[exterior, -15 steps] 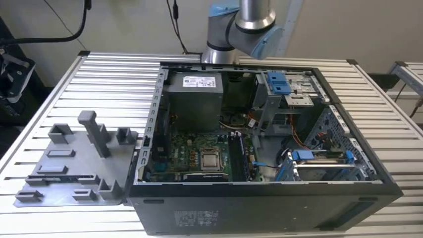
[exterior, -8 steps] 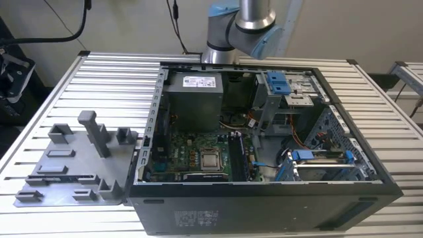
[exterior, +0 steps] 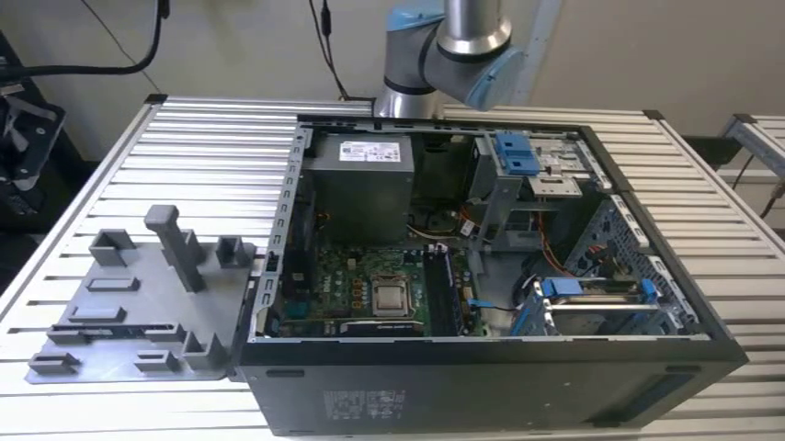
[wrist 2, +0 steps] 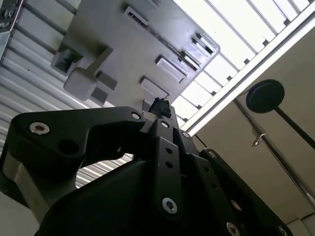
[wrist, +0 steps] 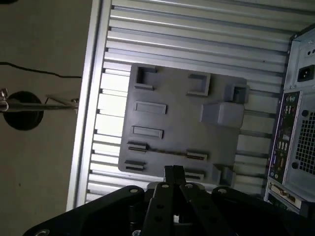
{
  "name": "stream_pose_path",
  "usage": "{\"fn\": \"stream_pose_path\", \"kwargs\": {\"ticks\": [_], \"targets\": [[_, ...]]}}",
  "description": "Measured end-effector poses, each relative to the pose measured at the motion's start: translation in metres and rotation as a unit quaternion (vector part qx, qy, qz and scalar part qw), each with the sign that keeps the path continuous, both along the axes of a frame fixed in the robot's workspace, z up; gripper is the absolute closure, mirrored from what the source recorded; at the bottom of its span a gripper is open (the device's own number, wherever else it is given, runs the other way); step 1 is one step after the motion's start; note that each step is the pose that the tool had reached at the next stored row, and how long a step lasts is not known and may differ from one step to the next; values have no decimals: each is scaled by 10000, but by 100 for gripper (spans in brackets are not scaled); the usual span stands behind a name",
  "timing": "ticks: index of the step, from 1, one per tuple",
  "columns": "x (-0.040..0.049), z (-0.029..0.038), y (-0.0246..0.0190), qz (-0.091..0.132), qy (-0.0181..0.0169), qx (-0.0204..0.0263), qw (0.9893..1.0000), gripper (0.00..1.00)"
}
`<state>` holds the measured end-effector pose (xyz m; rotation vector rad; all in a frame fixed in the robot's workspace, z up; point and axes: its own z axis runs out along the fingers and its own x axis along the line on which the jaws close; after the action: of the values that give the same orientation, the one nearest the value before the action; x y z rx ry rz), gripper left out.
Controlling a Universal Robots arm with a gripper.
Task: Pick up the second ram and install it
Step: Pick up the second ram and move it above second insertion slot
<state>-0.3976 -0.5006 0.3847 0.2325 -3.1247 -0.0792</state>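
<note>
The second ram [wrist: 167, 153] is a thin dark stick standing on edge between two small holder blocks, along one side of the grey holder plate [wrist: 182, 105]. In the exterior view the ram [exterior: 105, 328] lies near the plate's front left. In both wrist views my gripper [wrist: 173, 171] hangs well above the plate, over the ram's side. Its black fingers are pressed together with nothing between them. In the second wrist view the gripper [wrist 2: 160, 105] points at the plate, and the ram [wrist 2: 170, 43] shows as a fine dark line.
An open computer case [exterior: 491, 276] lies on the slatted metal table [exterior: 209, 138], to the exterior view's right of the plate. Its motherboard [exterior: 368, 294] faces up. A tall grey post [exterior: 178, 248] rises from the plate. The arm's base and shoulder stand behind the case.
</note>
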Motion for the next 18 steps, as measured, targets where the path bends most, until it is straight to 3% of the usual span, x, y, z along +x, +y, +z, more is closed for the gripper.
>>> {"fn": "stream_pose_path", "kwargs": {"ticks": [5,9,14,18], "targets": [[0,1,0,455,0,0,9990,89],[0,0,0,814,0,0,9967,89],[0,0,0,1269,0,0,9919,89],[0,0,0,1628,0,0,9867,89]]}}
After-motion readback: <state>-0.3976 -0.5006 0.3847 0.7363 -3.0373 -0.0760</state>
